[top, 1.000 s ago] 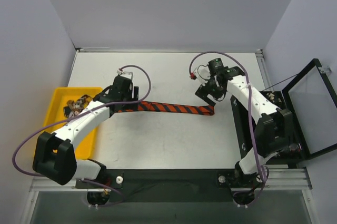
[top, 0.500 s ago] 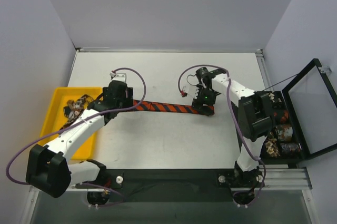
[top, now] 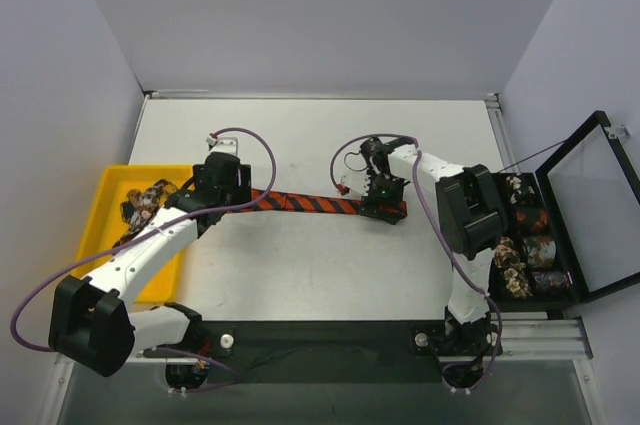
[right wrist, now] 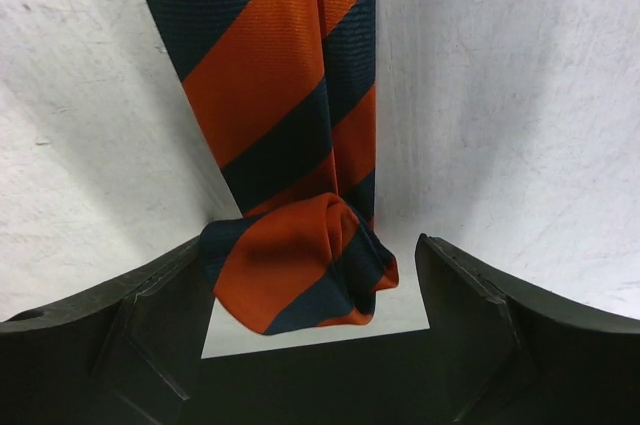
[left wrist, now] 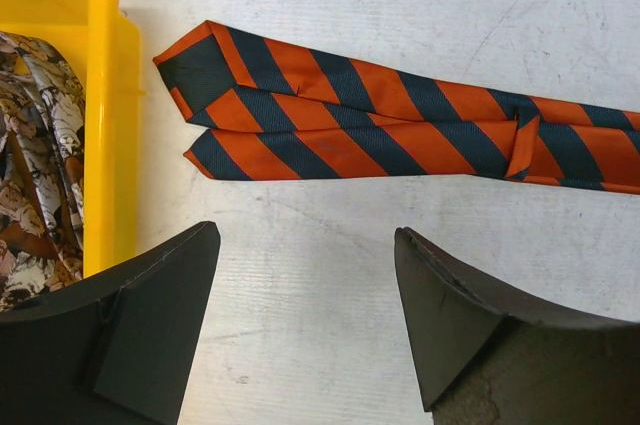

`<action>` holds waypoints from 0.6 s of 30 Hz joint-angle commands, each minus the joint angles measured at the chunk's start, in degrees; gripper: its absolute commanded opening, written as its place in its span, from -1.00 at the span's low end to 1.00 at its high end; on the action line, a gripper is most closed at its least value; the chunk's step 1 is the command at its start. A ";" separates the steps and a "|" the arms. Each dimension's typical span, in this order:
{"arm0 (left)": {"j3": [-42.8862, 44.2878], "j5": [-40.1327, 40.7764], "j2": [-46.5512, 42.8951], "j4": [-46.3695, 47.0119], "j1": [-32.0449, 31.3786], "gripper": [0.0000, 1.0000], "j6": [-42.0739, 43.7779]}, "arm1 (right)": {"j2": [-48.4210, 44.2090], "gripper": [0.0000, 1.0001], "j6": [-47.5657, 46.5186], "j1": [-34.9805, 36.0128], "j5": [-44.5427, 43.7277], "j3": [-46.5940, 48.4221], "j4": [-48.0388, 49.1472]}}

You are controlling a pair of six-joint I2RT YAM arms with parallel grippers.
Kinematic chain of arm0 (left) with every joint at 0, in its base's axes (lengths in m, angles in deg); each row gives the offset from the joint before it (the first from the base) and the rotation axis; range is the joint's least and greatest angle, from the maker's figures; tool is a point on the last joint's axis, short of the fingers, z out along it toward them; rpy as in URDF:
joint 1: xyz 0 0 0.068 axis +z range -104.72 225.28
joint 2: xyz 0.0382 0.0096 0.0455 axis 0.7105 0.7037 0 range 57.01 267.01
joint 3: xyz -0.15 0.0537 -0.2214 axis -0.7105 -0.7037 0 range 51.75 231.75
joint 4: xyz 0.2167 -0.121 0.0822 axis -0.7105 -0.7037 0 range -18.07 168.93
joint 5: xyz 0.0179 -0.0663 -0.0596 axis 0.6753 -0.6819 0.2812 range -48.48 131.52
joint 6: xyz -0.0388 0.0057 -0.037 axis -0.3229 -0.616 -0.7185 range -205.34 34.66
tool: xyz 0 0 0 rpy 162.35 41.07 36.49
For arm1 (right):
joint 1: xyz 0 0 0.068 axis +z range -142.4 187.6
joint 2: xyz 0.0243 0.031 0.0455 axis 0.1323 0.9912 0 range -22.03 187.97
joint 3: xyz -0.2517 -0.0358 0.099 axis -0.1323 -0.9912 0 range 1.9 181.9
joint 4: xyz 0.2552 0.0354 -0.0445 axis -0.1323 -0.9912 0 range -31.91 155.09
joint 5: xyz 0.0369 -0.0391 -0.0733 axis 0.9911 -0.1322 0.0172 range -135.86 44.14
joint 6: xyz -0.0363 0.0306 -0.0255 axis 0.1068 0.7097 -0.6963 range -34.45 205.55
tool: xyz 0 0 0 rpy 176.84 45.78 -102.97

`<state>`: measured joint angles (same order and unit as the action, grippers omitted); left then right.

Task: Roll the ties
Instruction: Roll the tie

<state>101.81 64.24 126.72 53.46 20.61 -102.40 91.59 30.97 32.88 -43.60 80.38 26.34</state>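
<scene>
A red-orange and black striped tie [top: 320, 205] lies flat across the middle of the table. Its two pointed ends [left wrist: 215, 95] are at the left, just ahead of my left gripper [left wrist: 305, 235], which is open over bare table with nothing between its fingers. At the tie's right end a short fold [right wrist: 300, 265] curls up between the fingers of my right gripper [right wrist: 308, 245]. That gripper is open around the fold, with a gap on the right side. In the top view my left gripper [top: 232, 195] and right gripper [top: 385, 207] stand at opposite ends of the tie.
A yellow bin [top: 115, 177] at the left table edge holds loose brown and cream patterned ties [left wrist: 35, 155]. A black box [top: 520, 245] at the right holds rolled ties, its lid [top: 595, 210] swung open. Purple cables loop over both arms.
My right gripper has come down and left onto the tie's right end, which now curls between its fingers. My left gripper shifted slightly left, off the tie's left end.
</scene>
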 commanded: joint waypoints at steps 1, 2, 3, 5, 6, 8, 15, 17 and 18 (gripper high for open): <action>0.12 0.22 -1.07 3.06 0.32 0.64 0.45 | 0.55 0.59 -1.49 0.12 -2.09 -1.04 -1.52; 0.12 -0.13 -1.07 2.98 0.41 0.64 0.45 | 0.81 0.58 -1.49 0.04 -2.09 -1.22 -1.43; 0.12 -0.31 -0.98 2.97 0.49 0.64 0.45 | 0.98 0.57 -1.49 -0.05 -2.26 -1.31 -0.99; 0.03 -0.57 -0.90 2.97 0.58 0.64 0.27 | 1.42 0.57 -1.75 0.03 -3.93 -1.83 -0.64; 0.03 -0.57 -0.89 3.06 0.58 0.64 0.27 | 1.60 0.55 -1.75 0.03 -4.19 -1.84 -0.55; 0.03 -0.57 -0.98 2.97 0.50 0.64 0.19 | 1.95 0.50 -1.66 -0.05 -4.72 -1.66 -0.28; 0.03 -0.84 -1.07 3.15 0.58 0.64 0.36 | 1.60 0.05 -2.28 -0.23 -5.60 -1.40 -0.46; 0.03 -0.84 -1.16 3.06 0.58 0.63 0.27 | 1.69 -0.27 -2.37 -0.23 -5.78 -1.22 -0.37; -0.05 -0.92 -1.16 3.15 0.58 0.63 0.27 | 1.78 -0.34 -2.37 -0.14 -5.69 -1.05 -0.37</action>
<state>101.81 63.76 126.72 53.52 20.74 -102.43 92.29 29.65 32.77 -47.51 79.52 27.98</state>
